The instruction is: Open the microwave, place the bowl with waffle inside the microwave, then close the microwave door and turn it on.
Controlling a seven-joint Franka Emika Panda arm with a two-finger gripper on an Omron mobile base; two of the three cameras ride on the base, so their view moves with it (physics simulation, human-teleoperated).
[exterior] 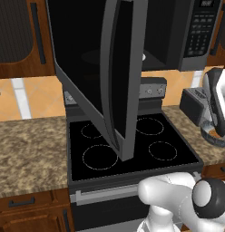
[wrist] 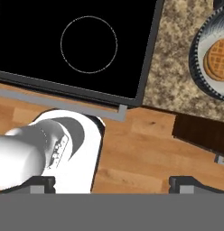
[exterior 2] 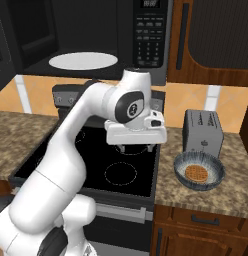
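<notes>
My gripper (exterior 2: pixel 136 148) hangs spread and empty in front of the stove (exterior 2: pixel 121 172). To its right I see the bowl with waffle (exterior 2: pixel 199 171) on the counter (exterior 2: pixel 231 192), touching the toaster (exterior 2: pixel 202 131). Beyond, the microwave door (exterior: pixel 110 77) stands open.

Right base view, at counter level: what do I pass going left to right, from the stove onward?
Black glass-top stove → open tool in front of it → shallow grey metallic bowl with round orange-brown waffle, small grey two-slot toaster right behind it.
</notes>
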